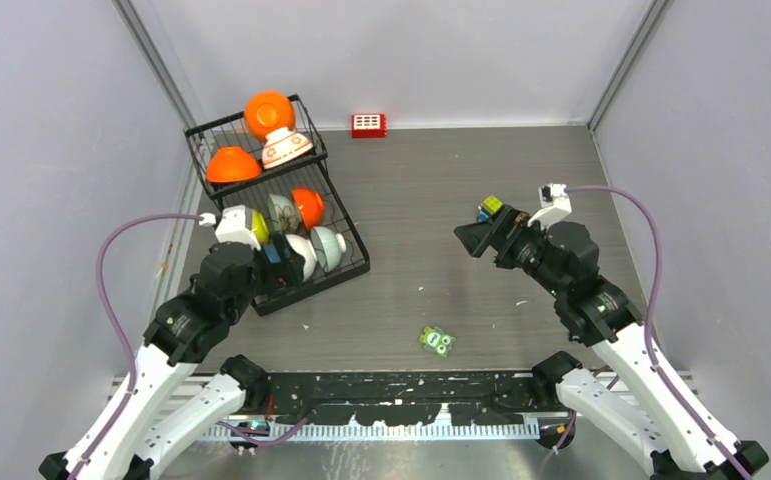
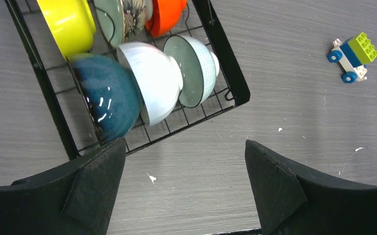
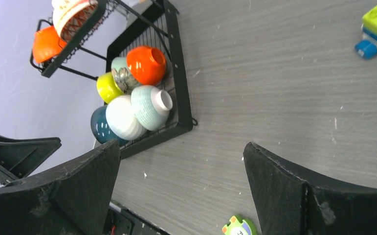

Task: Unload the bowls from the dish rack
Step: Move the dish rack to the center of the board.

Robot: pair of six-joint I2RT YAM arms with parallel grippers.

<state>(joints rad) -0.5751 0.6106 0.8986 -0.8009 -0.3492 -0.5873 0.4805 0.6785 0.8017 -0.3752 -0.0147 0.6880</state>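
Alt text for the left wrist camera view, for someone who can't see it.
A black wire dish rack holds teal, white and mint bowls on edge, with yellow, floral and orange ones behind. The left gripper frames the bottom with open fingers; a toy block car sits on the grey table.

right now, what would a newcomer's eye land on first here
The black dish rack at the far left of the table, packed with glossy bowls, grabs the eye, above all the bright orange bowl on its raised far section. The left hand hangs open at the rack's near edge, by a teal bowl.
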